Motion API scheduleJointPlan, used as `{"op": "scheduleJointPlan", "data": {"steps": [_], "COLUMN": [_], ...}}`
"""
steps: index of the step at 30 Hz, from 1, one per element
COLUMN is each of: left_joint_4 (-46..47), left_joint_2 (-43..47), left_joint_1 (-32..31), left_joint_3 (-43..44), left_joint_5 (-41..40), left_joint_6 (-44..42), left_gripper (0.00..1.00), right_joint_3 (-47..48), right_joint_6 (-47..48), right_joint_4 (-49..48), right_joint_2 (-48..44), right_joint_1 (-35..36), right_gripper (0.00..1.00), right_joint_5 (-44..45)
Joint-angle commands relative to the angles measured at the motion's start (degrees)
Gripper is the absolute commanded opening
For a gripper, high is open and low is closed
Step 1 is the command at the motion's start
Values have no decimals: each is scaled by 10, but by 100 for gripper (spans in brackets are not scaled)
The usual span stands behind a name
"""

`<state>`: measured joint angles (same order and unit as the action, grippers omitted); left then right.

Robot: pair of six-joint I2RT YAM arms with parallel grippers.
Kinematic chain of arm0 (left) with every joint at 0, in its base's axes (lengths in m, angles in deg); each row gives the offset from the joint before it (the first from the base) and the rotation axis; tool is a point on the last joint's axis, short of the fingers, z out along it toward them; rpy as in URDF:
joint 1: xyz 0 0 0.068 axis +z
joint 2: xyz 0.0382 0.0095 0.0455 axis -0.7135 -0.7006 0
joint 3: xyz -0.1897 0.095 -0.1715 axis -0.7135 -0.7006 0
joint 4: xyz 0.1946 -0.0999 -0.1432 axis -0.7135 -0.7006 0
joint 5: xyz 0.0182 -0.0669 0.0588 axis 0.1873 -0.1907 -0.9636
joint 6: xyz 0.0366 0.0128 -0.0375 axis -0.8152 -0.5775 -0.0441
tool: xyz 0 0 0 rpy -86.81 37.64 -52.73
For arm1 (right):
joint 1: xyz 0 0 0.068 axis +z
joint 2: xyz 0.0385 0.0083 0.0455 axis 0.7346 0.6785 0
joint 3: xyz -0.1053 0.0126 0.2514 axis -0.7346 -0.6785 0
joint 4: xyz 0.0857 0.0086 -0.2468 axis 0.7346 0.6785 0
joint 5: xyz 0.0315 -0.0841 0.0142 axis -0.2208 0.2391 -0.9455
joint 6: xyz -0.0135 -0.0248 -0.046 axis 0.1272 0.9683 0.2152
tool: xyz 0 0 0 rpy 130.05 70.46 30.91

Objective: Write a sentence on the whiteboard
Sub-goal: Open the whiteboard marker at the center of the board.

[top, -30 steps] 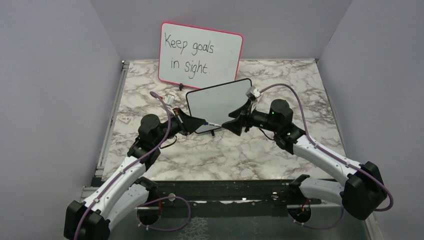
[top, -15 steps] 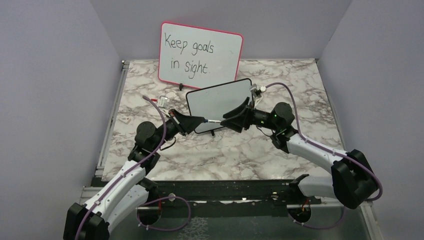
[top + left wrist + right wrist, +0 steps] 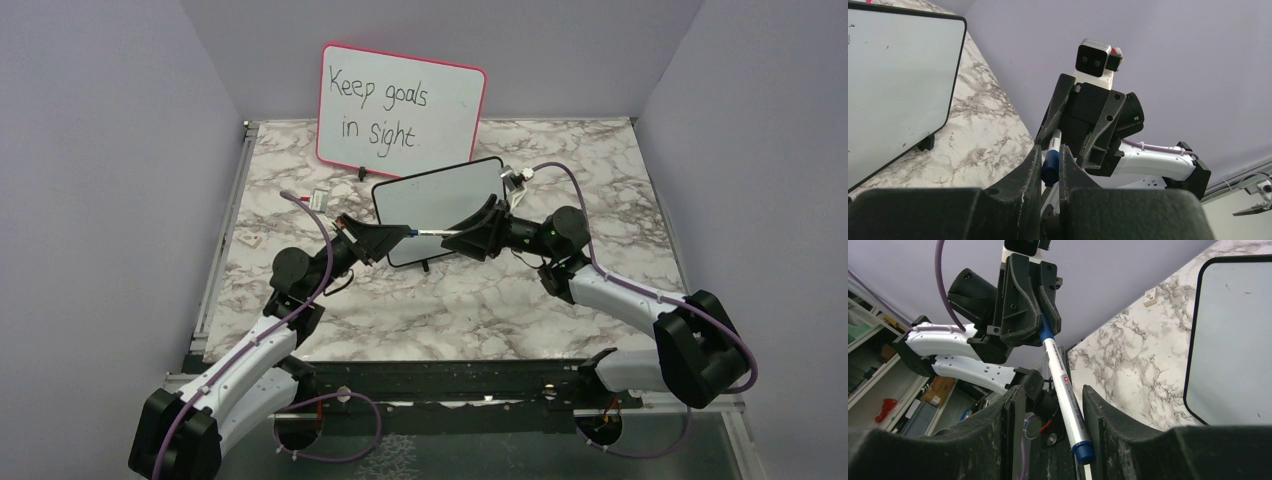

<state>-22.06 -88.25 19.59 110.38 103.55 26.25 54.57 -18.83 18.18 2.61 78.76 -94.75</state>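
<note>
The small black-framed whiteboard (image 3: 440, 200) stands propped at mid-table, its face blank; no blue sentence shows on it. It also shows in the left wrist view (image 3: 893, 75) and the right wrist view (image 3: 1233, 340). A silver marker (image 3: 435, 232) with blue ends hangs level in front of the board's lower edge, between my two grippers. My left gripper (image 3: 403, 234) is shut on its blue cap (image 3: 1050, 162). My right gripper (image 3: 465, 234) faces it, jaws open around the barrel (image 3: 1068, 410), which leans on one finger (image 3: 1095, 405).
A larger pink-framed whiteboard (image 3: 400, 100) with black writing "Keep goals in sight" leans on the back wall. A small white piece (image 3: 247, 240) lies near the table's left edge. Purple walls close in the sides and back.
Both grippers have risen a little and the marker now lies level. My right gripper has turned and partly closed around the marker's barrel. The left stays shut on the cap.
</note>
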Motion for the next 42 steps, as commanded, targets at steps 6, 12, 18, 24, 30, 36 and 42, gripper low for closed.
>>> {"op": "scheduleJointPlan", "data": {"steps": [6,12,18,24,30,36,42], "left_joint_4": [58,59,59,59,59,59,63], "left_joint_2": [-17,-24,-30,-27,-30,-27,-24], "left_joint_1": [3,3,3,3,3,3,2], "left_joint_3": [-6,-8,-9,-11,-11,-16,-25], "left_joint_5": [9,16,23,25,28,28,28], "left_joint_6": [25,29,32,32,33,37,44], "left_gripper": [0,0,0,0,0,0,0], "right_joint_3": [18,19,19,21,19,14,10], "right_joint_6": [-38,-40,-39,-37,-46,-48,-47], "right_joint_4": [-64,-60,-54,-48,-58,-55,-51], "right_joint_2": [8,0,-9,-13,-14,-22,-26], "right_joint_1": [-1,-2,-2,-1,-2,-3,-3], "right_gripper": [48,45,45,44,38,36,34], "right_joint_5": [-33,-36,-32,-22,-16,2,18]}}
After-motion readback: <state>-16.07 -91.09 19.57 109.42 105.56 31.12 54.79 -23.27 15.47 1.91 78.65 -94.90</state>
